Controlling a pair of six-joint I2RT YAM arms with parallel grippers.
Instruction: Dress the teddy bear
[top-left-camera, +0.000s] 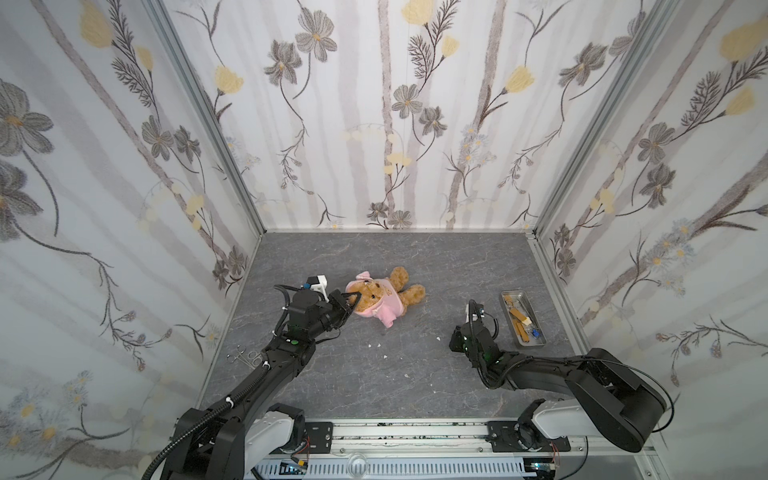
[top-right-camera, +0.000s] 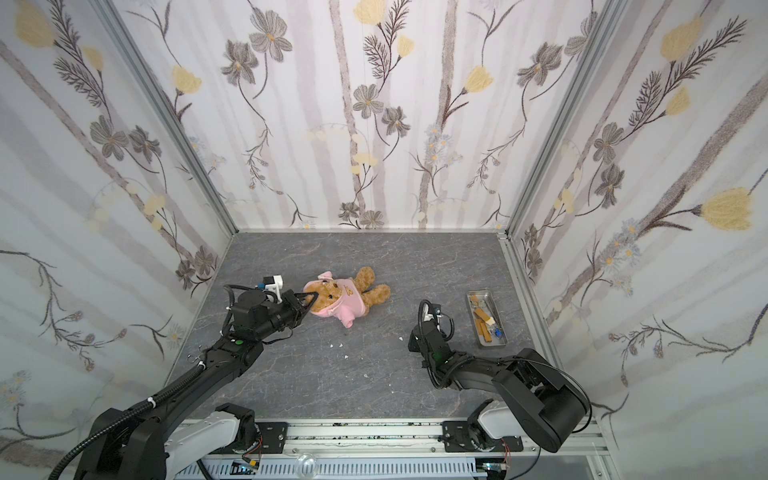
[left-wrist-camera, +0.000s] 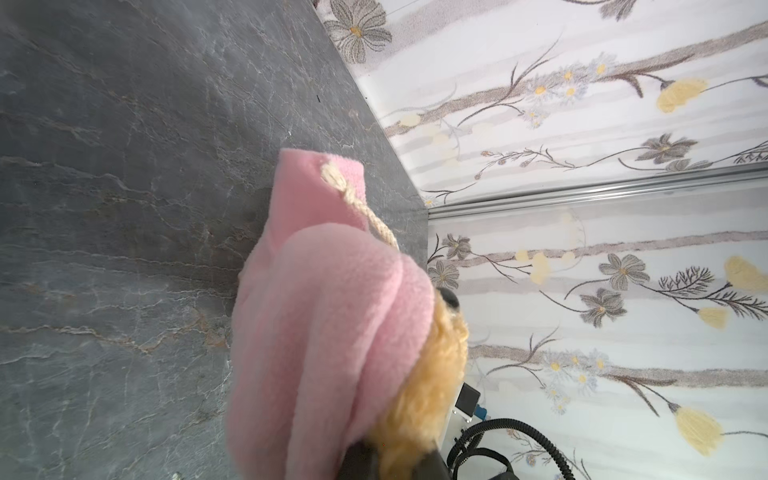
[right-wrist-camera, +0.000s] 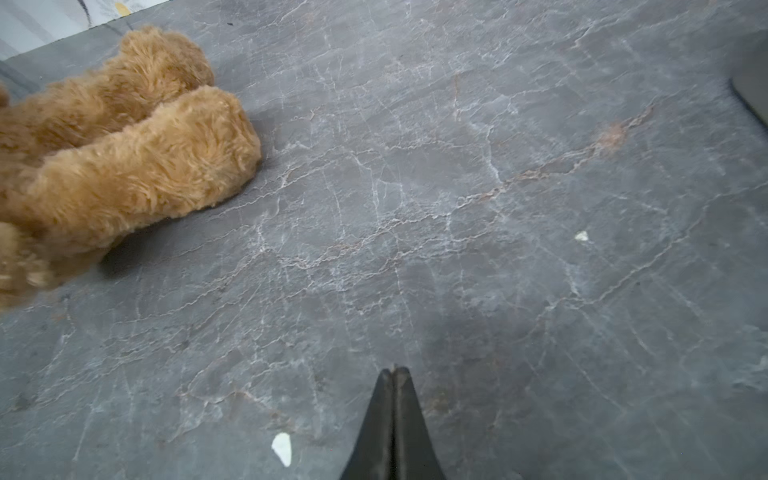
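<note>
On the gray counter (top-left-camera: 415, 374) the teddy bear (top-left-camera: 374, 297) lies face up in a pink hoodie (top-left-camera: 388, 307), head toward the left arm and legs pointing right. Both top views show the left pincer (top-left-camera: 354, 300) with its tips together right at the hood's edge by the bear's head; can't tell if any fabric is actually pinched. The left wrist view only gets a close-up of the hood, a cord (left-wrist-camera: 361, 203) and a bit of fur, no legs at all. The right wrist view is the opposite: just the two fuzzy legs (right-wrist-camera: 137, 166) plus the right pincer (right-wrist-camera: 392, 374), closed on nothing and well apart from the bear. Only the top views catch the metal tray (top-left-camera: 532, 309) beside the right arm.
</note>
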